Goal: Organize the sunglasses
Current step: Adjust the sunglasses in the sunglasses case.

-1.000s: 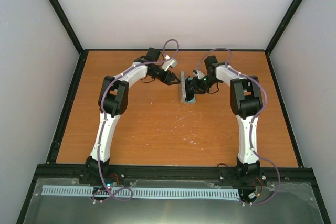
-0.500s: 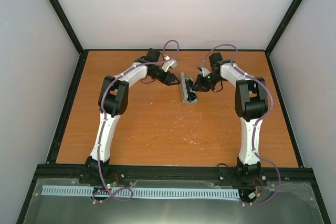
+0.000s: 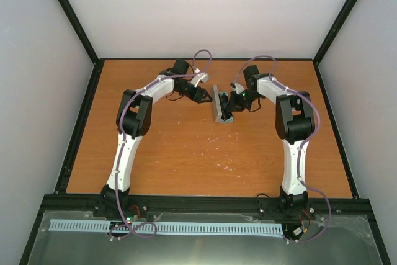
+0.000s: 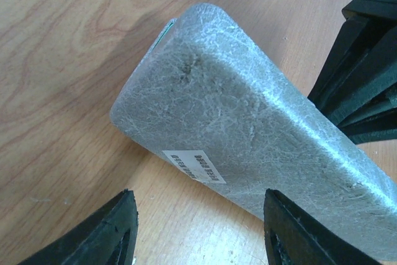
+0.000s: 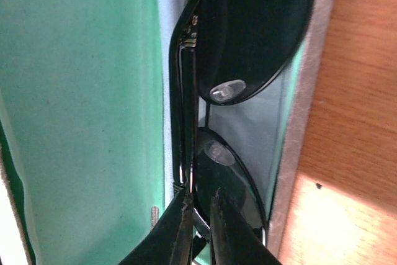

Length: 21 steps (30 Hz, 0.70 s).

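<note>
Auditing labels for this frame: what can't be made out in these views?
1. Right wrist: whether the right jaws pinch the sunglasses or only touch them; it is black on black at the bottom edge.
2. Left wrist: the inside of the case, hidden by its own grey shell; the print on its label is blurred.
3. Top external: the sunglasses, too small and masked by the right wrist.

Left hand spread wide; right hand pinched nearly closed.
</note>
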Motion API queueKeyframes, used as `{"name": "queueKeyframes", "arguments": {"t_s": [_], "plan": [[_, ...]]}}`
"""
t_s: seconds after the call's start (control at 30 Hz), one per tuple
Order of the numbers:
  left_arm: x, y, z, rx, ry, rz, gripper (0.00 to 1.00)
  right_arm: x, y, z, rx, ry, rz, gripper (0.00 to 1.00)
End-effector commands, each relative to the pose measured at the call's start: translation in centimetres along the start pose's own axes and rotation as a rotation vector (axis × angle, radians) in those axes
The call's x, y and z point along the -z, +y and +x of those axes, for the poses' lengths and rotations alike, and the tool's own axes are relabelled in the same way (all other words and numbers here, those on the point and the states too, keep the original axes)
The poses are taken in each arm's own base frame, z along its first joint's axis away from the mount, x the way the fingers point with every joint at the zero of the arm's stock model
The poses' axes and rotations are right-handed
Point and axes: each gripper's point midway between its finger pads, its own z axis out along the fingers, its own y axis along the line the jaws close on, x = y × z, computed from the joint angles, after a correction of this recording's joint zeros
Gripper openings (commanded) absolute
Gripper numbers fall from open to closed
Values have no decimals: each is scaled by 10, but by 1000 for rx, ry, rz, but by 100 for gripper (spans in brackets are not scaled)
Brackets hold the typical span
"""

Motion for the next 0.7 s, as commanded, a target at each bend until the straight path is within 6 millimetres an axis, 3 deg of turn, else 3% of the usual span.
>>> {"name": "queueKeyframes", "arguments": {"t_s": [0.0, 0.2, 0.37, 0.67], "plan": [[7, -15, -13, -39, -27, 16, 56, -17, 3, 9, 4, 40, -9, 10], [6, -15, -12, -37, -26, 17, 56, -32, 0, 20, -3, 76, -4, 9], [7, -16, -11, -39, -27, 17, 56, -33, 3, 21, -11, 70, -25, 9], [9, -17, -15, -50, -35, 13, 56, 21, 34, -7, 23, -74, -26, 22]]}}
